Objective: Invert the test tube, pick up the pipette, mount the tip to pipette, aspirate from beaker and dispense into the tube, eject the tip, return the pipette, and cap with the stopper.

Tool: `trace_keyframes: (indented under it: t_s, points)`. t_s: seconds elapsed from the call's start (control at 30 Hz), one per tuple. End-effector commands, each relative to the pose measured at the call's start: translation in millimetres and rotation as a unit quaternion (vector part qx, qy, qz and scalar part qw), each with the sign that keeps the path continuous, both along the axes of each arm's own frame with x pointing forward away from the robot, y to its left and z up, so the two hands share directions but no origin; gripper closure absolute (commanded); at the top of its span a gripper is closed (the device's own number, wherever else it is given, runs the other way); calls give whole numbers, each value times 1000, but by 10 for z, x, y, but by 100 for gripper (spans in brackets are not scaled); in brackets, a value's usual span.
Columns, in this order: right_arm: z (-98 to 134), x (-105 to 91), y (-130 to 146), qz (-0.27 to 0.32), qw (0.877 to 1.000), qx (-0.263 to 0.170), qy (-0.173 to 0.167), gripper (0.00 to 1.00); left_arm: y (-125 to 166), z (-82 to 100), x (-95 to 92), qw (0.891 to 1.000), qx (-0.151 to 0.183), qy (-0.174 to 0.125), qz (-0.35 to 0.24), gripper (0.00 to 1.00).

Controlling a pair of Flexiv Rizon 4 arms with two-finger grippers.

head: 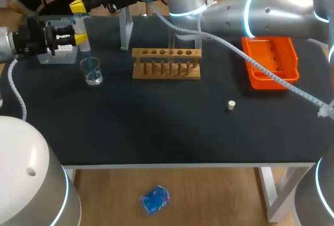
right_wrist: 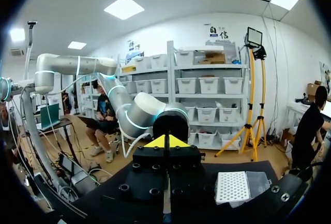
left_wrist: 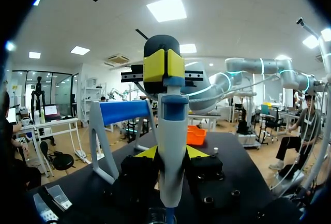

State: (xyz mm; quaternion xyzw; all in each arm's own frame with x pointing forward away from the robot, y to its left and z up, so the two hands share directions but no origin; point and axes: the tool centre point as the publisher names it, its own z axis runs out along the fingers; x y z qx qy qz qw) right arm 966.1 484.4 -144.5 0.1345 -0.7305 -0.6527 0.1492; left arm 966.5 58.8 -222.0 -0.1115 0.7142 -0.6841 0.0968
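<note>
Pipette (left_wrist: 172, 115): upright, grasped in your left claw (left_wrist: 170, 154), tip dipping into the beaker (head: 93, 72) just below it
Right claw (left_wrist: 163, 64): clenched empty on the pipette's top, likely to drive aspiration

Ahead of the right gripper (right_wrist: 166, 142), white shelving (right_wrist: 207, 92) stacked with pale bins lines a white wall (right_wrist: 170, 32), and a tripod light stand (right_wrist: 253, 105) rises just beside the shelves. A square ceiling panel (right_wrist: 124, 6) glows above (another bright panel (left_wrist: 166, 9) hangs over the left gripper (left_wrist: 166, 154)). Far beyond that gripper, off to one side, is dark glazing (left_wrist: 20, 87). Under both grippers the dark table top (head: 156, 132), on white legs (head: 271, 197), stands on a wood-toned floor (head: 209, 194).
</note>
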Motion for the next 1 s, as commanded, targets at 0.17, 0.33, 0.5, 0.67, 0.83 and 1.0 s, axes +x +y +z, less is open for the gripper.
trace_keyframes:
  t_s: [0.17,0.33,0.5,0.67,0.83,1.0]
  points:
    - [-87,-22,-5,-2,1000,1,4,100,0,41,11,1000,0,-1,1,100]
    - [-113,-35,-11,-4,1000,1,7,100,0,41,11,1000,0,-1,1,100]
    - [-127,-41,-13,-5,1000,1,10,100,0,41,11,1000,0,-1,1,100]
    - [-115,-40,-8,-5,1000,2,9,100,0,41,11,1000,0,-1,1,100]
    - [1,-28,7,-2,1000,7,-3,100,0,41,11,1000,0,-1,1,100]
    - [109,-8,6,0,1000,8,-15,100,0,41,11,1000,0,-1,1,100]
